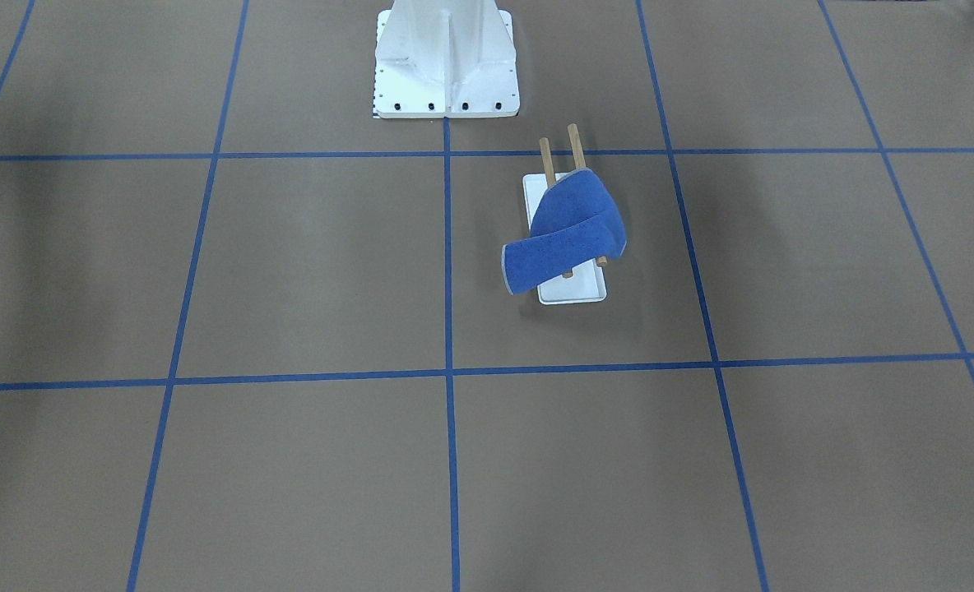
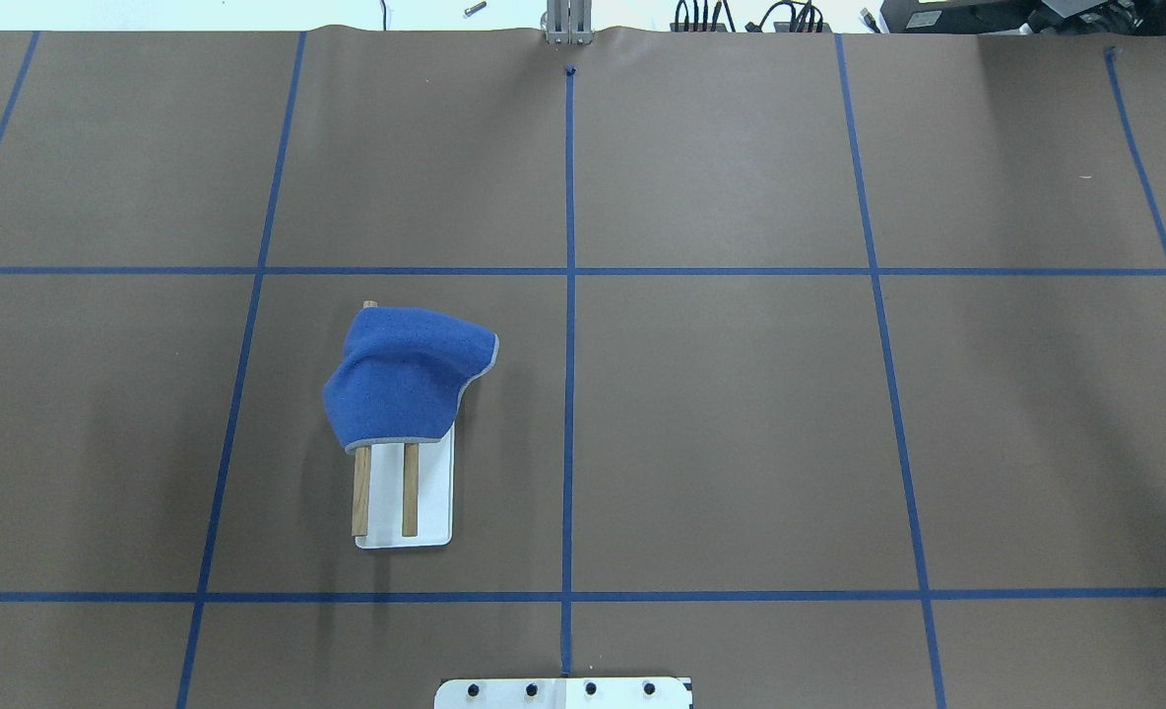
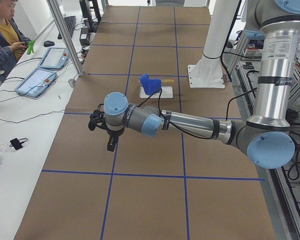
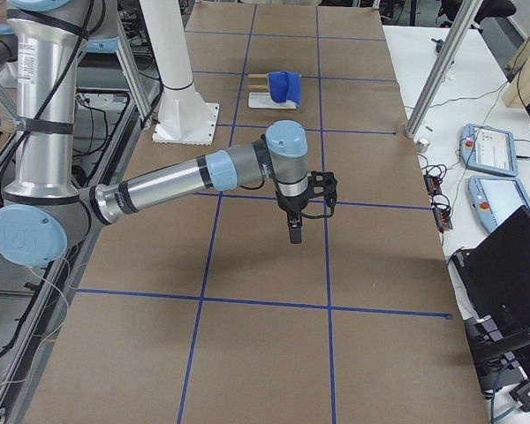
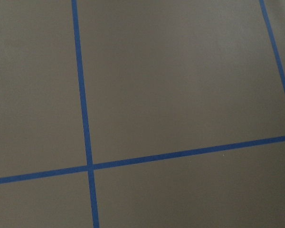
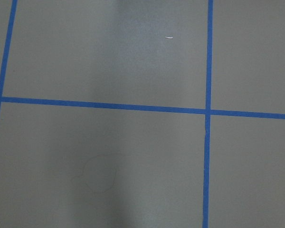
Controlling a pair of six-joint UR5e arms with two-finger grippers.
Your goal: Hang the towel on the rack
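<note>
No words, numbers or brand names can be read in any view. The upright silver tube of the left arm [image 3: 276, 47] carries a few lines of small dark print, too fine and blurred to make out. Beside the tabletop, the two handheld control tablets [image 3: 36, 81] lie on the white bench [image 3: 20, 150] with pale lit screens, and nothing on them is legible.
</note>
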